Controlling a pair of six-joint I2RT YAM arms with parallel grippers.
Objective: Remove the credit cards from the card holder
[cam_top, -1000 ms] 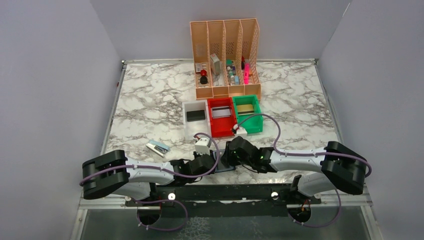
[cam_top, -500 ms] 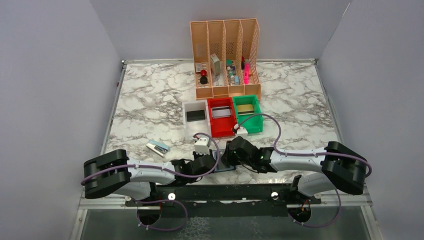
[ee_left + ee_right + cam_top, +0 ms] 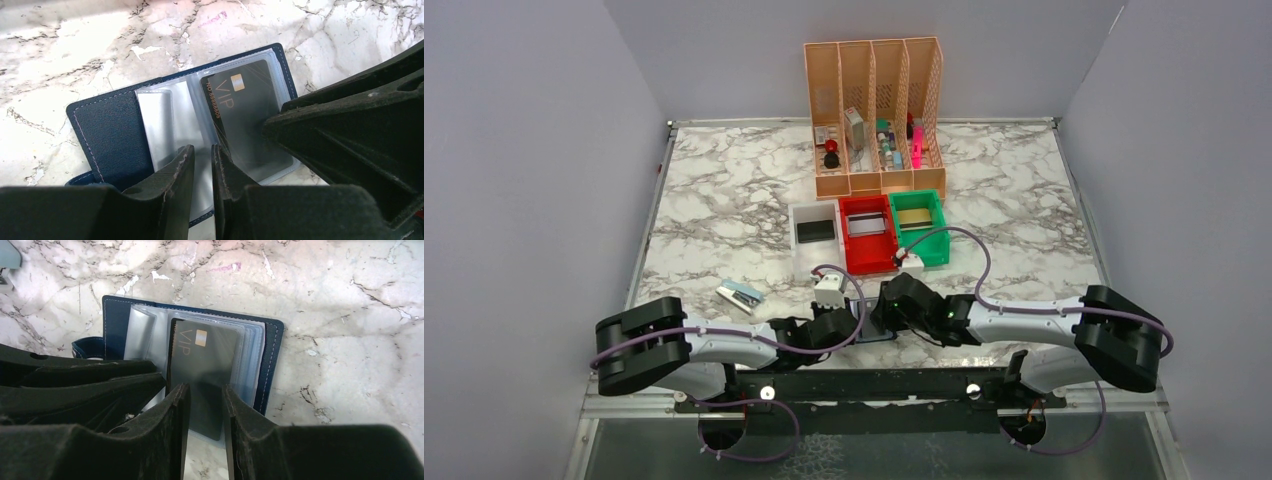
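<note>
The navy card holder [image 3: 107, 130] lies open and flat on the marble near the front edge, with clear pockets facing up. It also shows in the right wrist view [image 3: 272, 360]. A black VIP credit card [image 3: 240, 110] sits in its right-hand pocket, and the right wrist view shows it too [image 3: 202, 360]. My left gripper [image 3: 202, 152] is nearly shut, its tips low over the middle clear sleeve. My right gripper [image 3: 204, 390] is slightly open, its tips over the black card's near edge. In the top view both grippers [image 3: 849, 322] [image 3: 882, 312] meet over the holder and mostly hide it.
A white bin [image 3: 799, 250] holds a black card, a red bin [image 3: 864, 260] a silver card, and a green bin [image 3: 934, 250] a gold card. The orange file rack [image 3: 874, 100] stands behind them. A small blue-white stapler-like item [image 3: 739, 295] lies at the left.
Both arms have shifted only slightly, staying together over the holder. The holder and the bins have not moved.
</note>
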